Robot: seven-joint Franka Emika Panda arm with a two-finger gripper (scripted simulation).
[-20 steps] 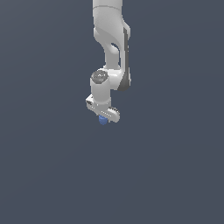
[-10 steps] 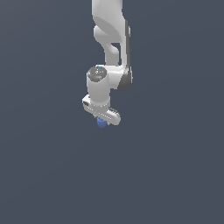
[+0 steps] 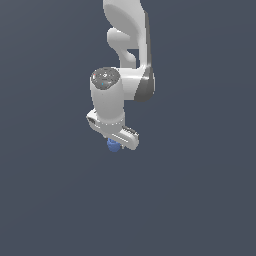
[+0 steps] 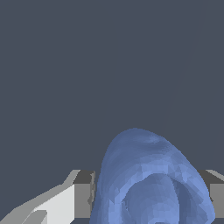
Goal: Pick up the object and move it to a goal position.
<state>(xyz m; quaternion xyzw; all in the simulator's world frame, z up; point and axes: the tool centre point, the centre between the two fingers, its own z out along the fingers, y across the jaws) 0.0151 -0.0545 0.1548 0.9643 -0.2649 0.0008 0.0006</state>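
Observation:
The object [image 3: 113,145] is a small blue rounded lump that peeks out under the white gripper [image 3: 116,144] in the exterior view. In the wrist view the object [image 4: 151,179] fills the space between the two grey fingertips [image 4: 83,194], which press against its sides. My gripper [image 4: 151,194] is shut on it. The arm hangs down from the top of the exterior view, and most of the object is hidden behind the hand there.
Around the arm [image 3: 127,50] there is only a plain dark grey background. No other objects or edges show in either view.
The arm and gripper have swung toward the camera and slightly lower in the exterior view, carrying the blue object along; the hand looks larger now.

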